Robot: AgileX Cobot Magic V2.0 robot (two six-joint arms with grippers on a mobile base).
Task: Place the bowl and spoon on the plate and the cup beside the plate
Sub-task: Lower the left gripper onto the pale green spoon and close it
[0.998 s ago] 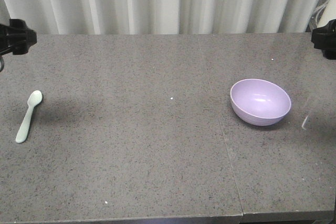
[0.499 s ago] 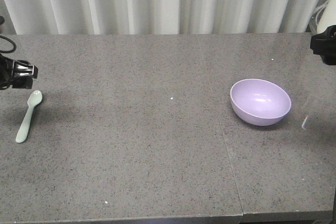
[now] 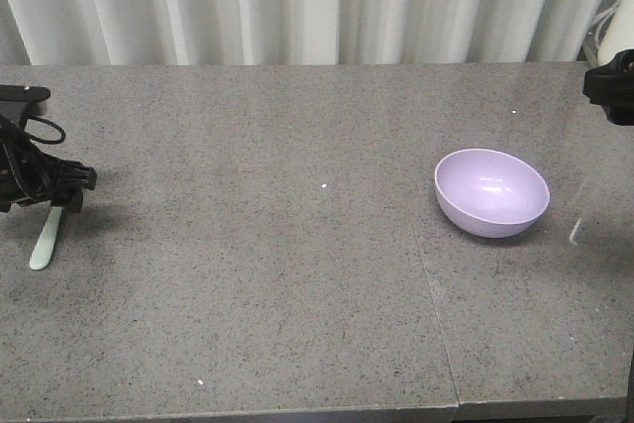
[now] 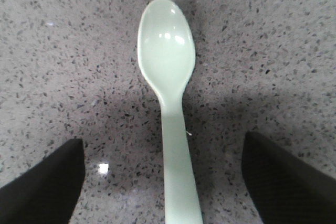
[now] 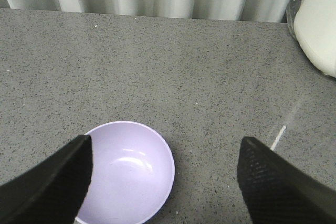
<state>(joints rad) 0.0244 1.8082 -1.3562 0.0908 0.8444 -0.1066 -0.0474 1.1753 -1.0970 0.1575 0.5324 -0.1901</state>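
Front view, far left: left gripper (image 3: 59, 195) sits low over the tabletop (image 3: 297, 294), black, cable looped behind it. It covers the scoop end of the spoon (image 3: 43, 242); only the mint-green handle pokes out below it, toward the lower left of the frame.

Left wrist view: spoon (image 4: 169, 93) lies flat on the speckled grey stone, scoop up, bowl of the scoop toward top centre, handle running down and out the bottom edge. Left gripper (image 4: 168, 182) is spread wide. One black finger is in each lower corner, w/ the handle between them and a clear gap of stone on both sides. No contact w/ spoon. Can't tell if the tips touch the table.

Mid frame, front view: bare grey stone, a seam (image 3: 436, 314) running down right of centre. White pleated curtain (image 3: 297, 2) across the top.

Right of the seam: bowl (image 3: 492, 192), pale lilac, upright, standing on the table, well apart from the spoon.

Right wrist view: bowl (image 5: 126, 174) at lower left-centre. Right gripper (image 5: 165, 182) has its fingers far apart in the lower corners, holding nothing.

Front view, right edge, upper: right gripper (image 3: 614, 91) only partly in frame, off to the side of the bowl. White rounded appliance (image 5: 317, 24) in the upper right corner.
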